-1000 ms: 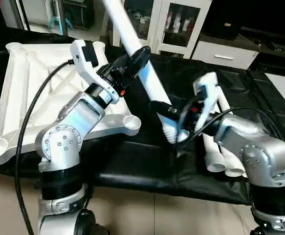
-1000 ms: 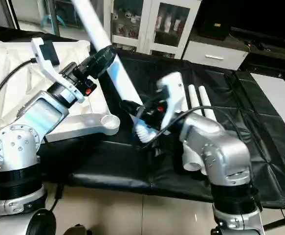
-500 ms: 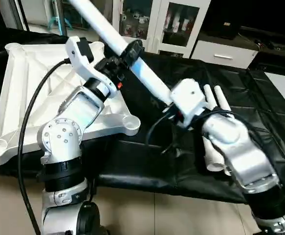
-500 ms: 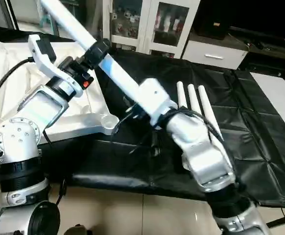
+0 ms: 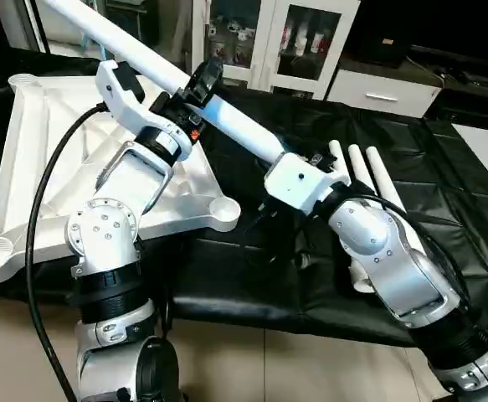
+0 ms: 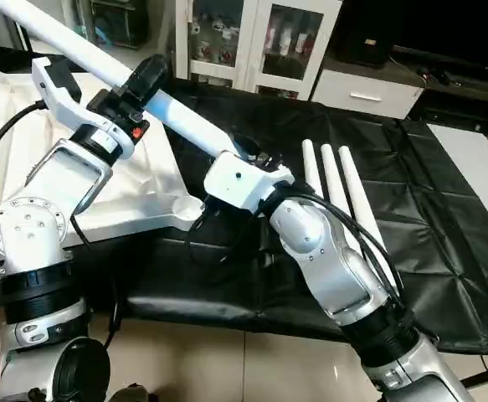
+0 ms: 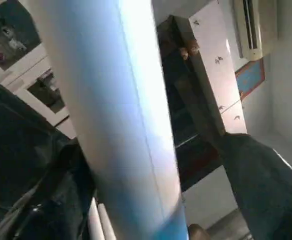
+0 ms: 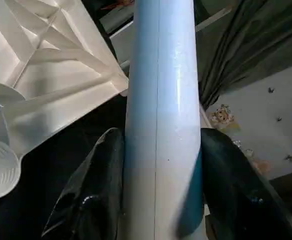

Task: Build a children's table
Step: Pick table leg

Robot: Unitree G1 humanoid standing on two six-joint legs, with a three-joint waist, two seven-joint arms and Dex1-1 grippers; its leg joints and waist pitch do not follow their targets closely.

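Note:
The children's table's white tabletop (image 5: pixel 34 167) lies ribbed side up on the left of the black cloth, its near corner socket (image 5: pixel 224 209) empty. One long white leg (image 5: pixel 239 127) slants from the upper left down to the middle, above the tabletop's right edge. My left gripper (image 5: pixel 203 77) stands open around its middle; the left wrist view shows a gap between the leg (image 7: pixel 120 125) and one finger (image 7: pixel 256 185). My right gripper (image 8: pixel 162 135) is shut on the leg's lower part, both fingers pressed on it. Three more legs (image 5: pixel 376 176) lie side by side on the cloth.
The black cloth (image 5: pixel 444 209) covers the worktable up to its front edge, with tiled floor below. White glass-door cabinets (image 5: pixel 310 42) stand behind. A black cable (image 5: pixel 43 218) loops from my left arm over the tabletop. My right forearm (image 5: pixel 394 260) reaches over the lying legs.
The held leg has swung from steep to flatter, its upper end going left. My right wrist has turned over with it. My left gripper has moved left along the leg.

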